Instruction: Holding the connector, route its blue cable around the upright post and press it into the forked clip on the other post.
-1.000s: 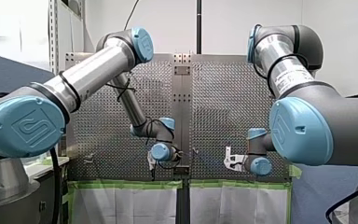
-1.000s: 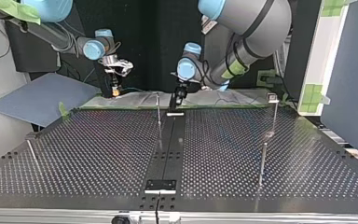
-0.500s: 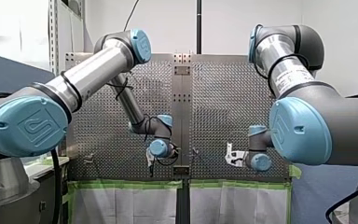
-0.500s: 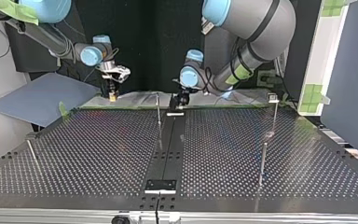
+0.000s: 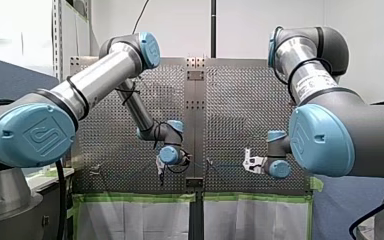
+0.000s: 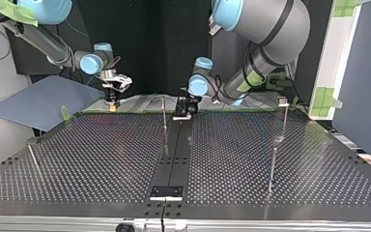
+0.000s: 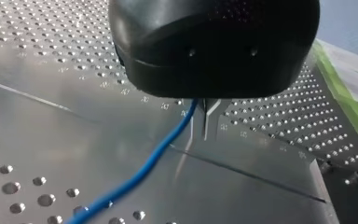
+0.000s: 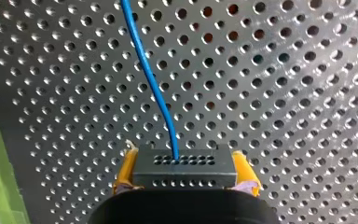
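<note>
My right tool [image 8: 185, 179] has its yellow pads [image 8: 127, 170] clamped on the black connector [image 8: 185, 168] over the surface [image 8: 284, 93]. From the connector the blue cable [image 8: 151, 84] runs off to my left tool [image 7: 204, 135], whose metal fingers [image 7: 210, 109] seem pinched together on it. The upright post [image 6: 164, 113] stands between that tool and the connector.

My right gripper [image 6: 112, 100] is sinking toward the perforated table [image 6: 101, 159] beneath it, carrying the connector [image 8: 184, 168] down with it; it is also drifting away from my left gripper [image 6: 182, 111]; my left gripper is lowering too, its wrist swinging outward; the gap between them is widening.
</note>
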